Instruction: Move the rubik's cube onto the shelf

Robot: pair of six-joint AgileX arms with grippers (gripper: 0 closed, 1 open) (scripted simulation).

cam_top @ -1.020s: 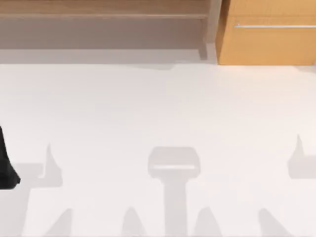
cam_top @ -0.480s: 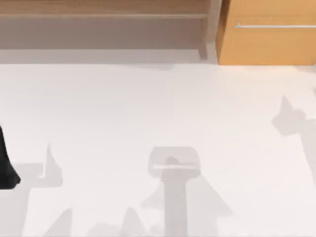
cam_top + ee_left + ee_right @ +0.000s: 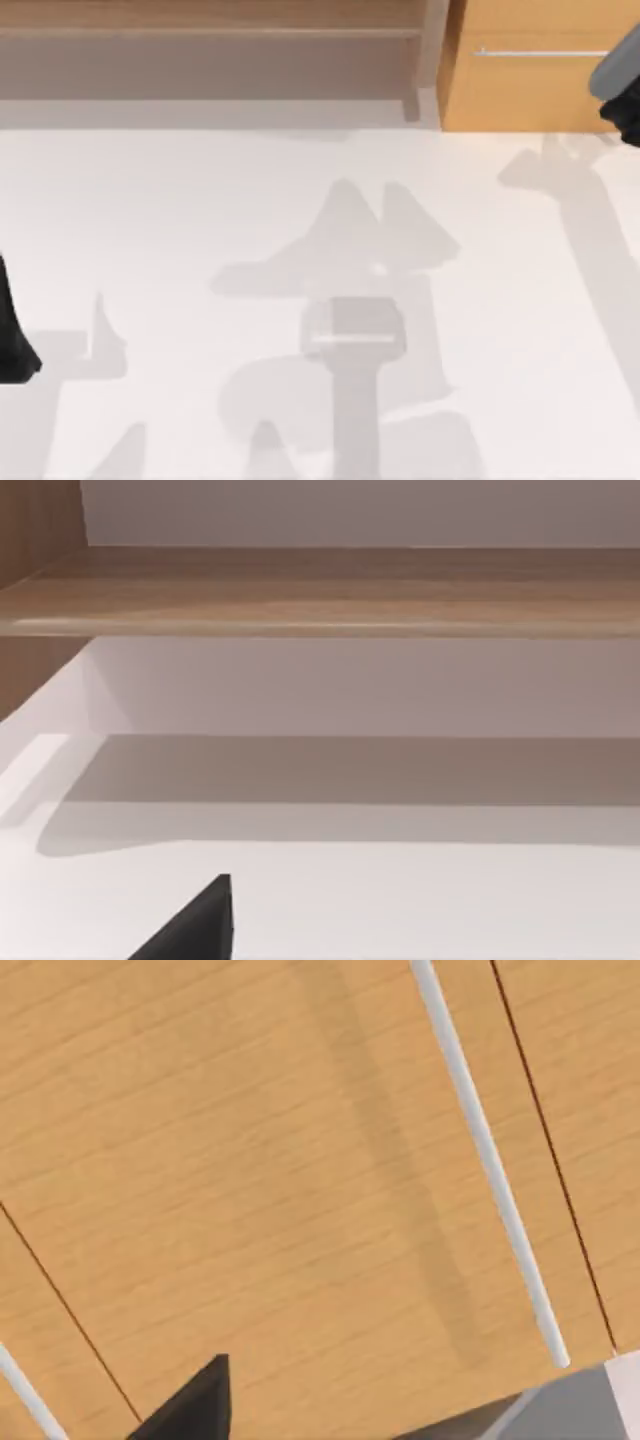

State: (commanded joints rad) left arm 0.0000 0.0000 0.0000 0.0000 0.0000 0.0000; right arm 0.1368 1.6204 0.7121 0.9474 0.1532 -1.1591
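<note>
Two arms are at the table: the left arm (image 3: pixel 12 335) sits parked at the left edge, while the shelf (image 3: pixel 210 18) runs along the back, bare as far as it shows. The right arm (image 3: pixel 622 80) hangs before the drawer cabinet (image 3: pixel 530 90) at far right; neither claw's opening can be told, the cube's place is unknown, so the move looks undone

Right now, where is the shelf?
The shelf runs along the top view's far edge, from the left side to just left of the orange cabinet.
</note>
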